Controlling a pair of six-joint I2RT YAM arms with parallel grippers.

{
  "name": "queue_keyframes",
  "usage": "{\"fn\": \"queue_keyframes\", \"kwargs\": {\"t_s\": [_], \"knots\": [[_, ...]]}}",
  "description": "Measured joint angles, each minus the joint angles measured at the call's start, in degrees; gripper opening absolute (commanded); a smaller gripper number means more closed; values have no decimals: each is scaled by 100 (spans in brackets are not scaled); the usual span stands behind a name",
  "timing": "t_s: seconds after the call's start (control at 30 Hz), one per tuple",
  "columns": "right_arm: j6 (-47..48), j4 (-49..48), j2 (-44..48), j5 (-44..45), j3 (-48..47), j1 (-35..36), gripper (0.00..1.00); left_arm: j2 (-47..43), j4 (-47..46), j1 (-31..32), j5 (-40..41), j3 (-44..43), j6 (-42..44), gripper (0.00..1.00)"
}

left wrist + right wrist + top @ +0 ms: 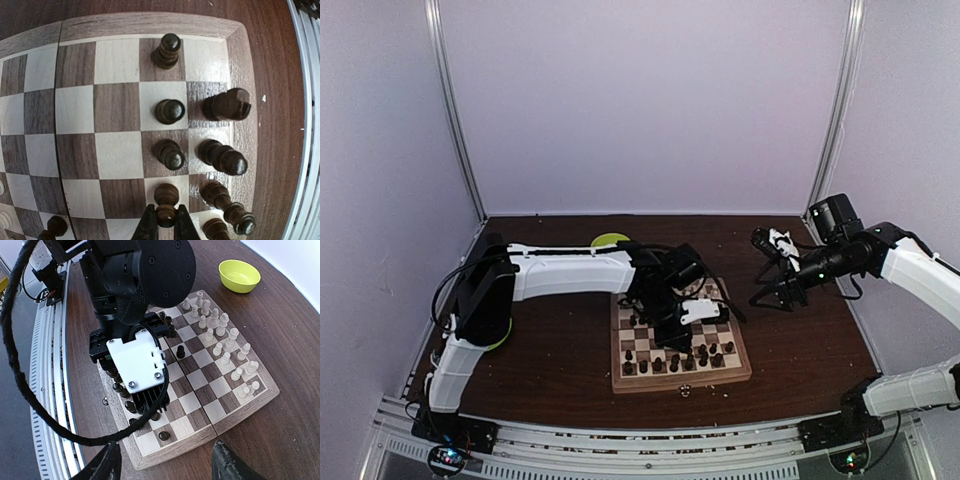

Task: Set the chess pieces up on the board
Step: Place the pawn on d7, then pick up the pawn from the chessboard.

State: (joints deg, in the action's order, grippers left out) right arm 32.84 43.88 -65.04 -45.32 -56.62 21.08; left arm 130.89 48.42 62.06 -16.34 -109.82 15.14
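A dark brown wood-grain table [550, 350] sits inside pale lilac walls [650, 100], with slim aluminium posts [455, 110] at the back corners and a ribbed metal rail [650, 440] along the near edge. The left part of the table is open wood but for a lime-green dish, partly hidden by the left arm.

The left arm reaches from there over the board [740, 375], a square of light and dark checkered veneer with a pale rim, which lies in the middle of the table a little toward the near edge. The left gripper [166, 215] hangs low above the near rows, its jaws pinched tight on a dark pawn [166, 197] whose round head pokes up above the fingers [148, 226]. The pawn is over a light square in the second row from the rim.

The dark pieces [220, 157] are glossy turned wood and stand in two close files beside that rim. The cream pieces [220, 332] line the opposite side in two rows. One dark pawn [181, 351] stands alone nearer the centre. A smooth lime-green bowl [240, 275] rests on the table beyond the board's far corner. Pale crumbs [685, 390] dot the wood just beside the near rim.

Right of the board is a free strip of table. Above it the right gripper [760, 270] is raised well off the surface, its jaws spread wide and holding nothing.
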Motion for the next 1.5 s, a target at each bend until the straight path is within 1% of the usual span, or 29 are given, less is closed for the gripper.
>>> {"fn": "queue_keyframes", "kwargs": {"t_s": [0.1,0.27,0.37,0.47,0.8,0.97,1.2,1.3,1.4,1.5], "knots": [[9,0,0,0,0,0,61,66,13,15,-26,-57,7,7],[24,2,-2,0,0,0,61,70,20,33,-37,-61,44,11],[26,2,-2,0,0,0,61,70,52,35,-39,-63,79,17],[26,4,-13,0,0,0,61,70,120,44,-37,-61,116,20],[31,26,-26,0,0,0,61,70,166,68,-24,-61,146,22],[31,33,-28,0,0,0,61,13,116,68,168,0,146,22],[33,48,-28,0,0,0,61,-621,90,-2,367,275,151,23],[33,48,-28,0,0,0,61,-1088,63,-66,461,332,153,23],[35,50,-31,4,0,0,61,-1534,22,-162,566,411,144,26],[37,50,-57,26,0,0,61,-1967,-68,-328,717,612,79,26]]}}
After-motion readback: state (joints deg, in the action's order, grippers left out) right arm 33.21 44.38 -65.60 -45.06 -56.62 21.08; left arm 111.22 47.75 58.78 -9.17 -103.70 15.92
